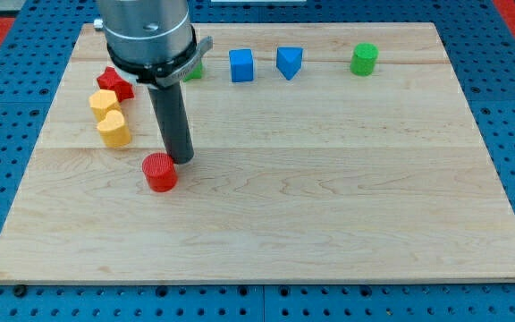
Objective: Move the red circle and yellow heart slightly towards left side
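The red circle (pixel 160 172) lies on the wooden board (pixel 329 206) left of centre. My tip (pixel 181 159) stands just to its upper right, almost touching it. Two yellow blocks sit further left, one above the other: the upper one (pixel 105 103) and the lower one (pixel 114 130); the lower one is the heart. They touch each other.
A red star (pixel 113 82) lies above the yellow blocks. Along the view's top are a green block (pixel 193 70) half hidden behind the arm, a blue cube (pixel 241 65), a blue triangular block (pixel 289 62) and a green cylinder (pixel 363 59).
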### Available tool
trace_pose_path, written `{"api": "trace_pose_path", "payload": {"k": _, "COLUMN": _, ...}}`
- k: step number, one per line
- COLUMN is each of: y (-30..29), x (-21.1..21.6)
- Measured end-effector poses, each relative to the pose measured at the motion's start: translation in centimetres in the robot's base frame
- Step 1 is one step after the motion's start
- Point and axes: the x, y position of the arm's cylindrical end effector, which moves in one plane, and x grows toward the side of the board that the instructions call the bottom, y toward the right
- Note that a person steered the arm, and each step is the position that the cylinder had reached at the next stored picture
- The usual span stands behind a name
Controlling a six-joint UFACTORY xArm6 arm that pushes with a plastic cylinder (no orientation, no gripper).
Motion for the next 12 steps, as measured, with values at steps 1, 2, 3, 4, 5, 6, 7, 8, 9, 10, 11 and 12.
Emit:
{"api": "trace_pose_path", "payload": {"k": 1, "y": 3.4, "x": 1.6}}
{"api": "trace_pose_path", "payload": {"k": 2, "y": 0.8, "x": 1.9}}
{"api": "trace_pose_path", "payload": {"k": 3, "y": 0.1, "x": 3.4}}
{"api": "trace_pose_path", "payload": {"k": 4, "y": -2.3, "x": 4.2}}
{"api": "trace_pose_path", "payload": {"k": 5, "y": -6.1, "x": 3.2}}
{"api": "trace_pose_path", "payload": {"k": 6, "y": -7.6, "x": 2.7}}
{"api": "trace_pose_path", "payload": {"k": 7, "y": -3.3, "x": 2.9}}
{"api": "trace_pose_path", "payload": {"k": 8, "y": -1.9, "x": -0.8}}
{"api": "trace_pose_path", "payload": {"k": 9, "y": -4.7, "x": -4.2}}
{"api": "trace_pose_path", "payload": {"k": 10, "y": -6.4, "x": -5.8}}
{"api": "trace_pose_path", "payload": {"k": 11, "y": -6.7, "x": -5.8}}
{"api": "trace_pose_path", "payload": {"k": 12, "y": -7.8, "x": -5.8}}
